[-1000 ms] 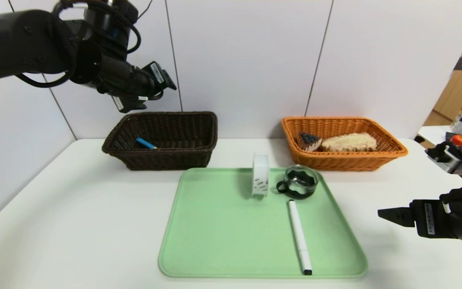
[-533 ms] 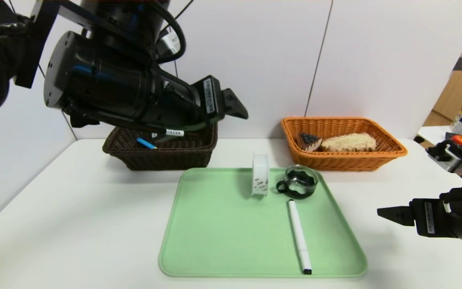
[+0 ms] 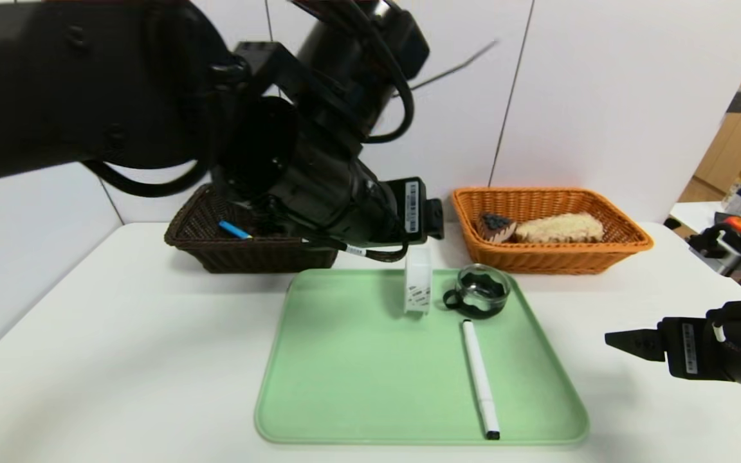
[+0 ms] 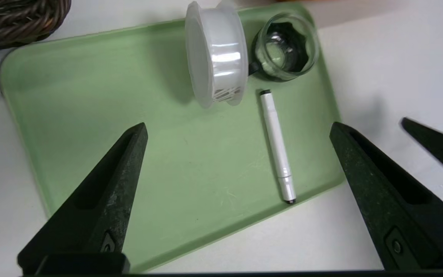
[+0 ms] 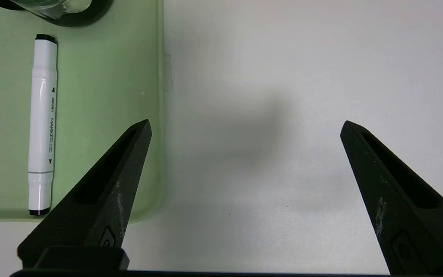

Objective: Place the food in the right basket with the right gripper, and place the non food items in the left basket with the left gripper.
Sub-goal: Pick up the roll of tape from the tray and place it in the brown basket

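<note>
A white tape roll [image 3: 418,280], a glass cup [image 3: 483,290] and a white marker [image 3: 480,379] sit on the green tray [image 3: 345,386]. My left gripper [image 3: 436,220] hovers above the tray's far edge, just over the tape roll, open and empty. Its wrist view [image 4: 237,125] shows the tape roll [image 4: 215,54], the cup [image 4: 285,52] and the marker [image 4: 277,146] below. My right gripper [image 3: 621,341] is open and empty, low over the table right of the tray; its wrist view [image 5: 244,123] shows the marker [image 5: 44,123].
The dark brown basket [image 3: 248,257] at back left holds a blue item [image 3: 234,229]; my left arm hides part of it. The orange basket [image 3: 550,260] at back right holds a cake slice [image 3: 496,226] and bread [image 3: 560,228].
My left arm has swung from above the brown basket to the right, to above the tape roll at the tray's far edge. The right arm has not moved.
</note>
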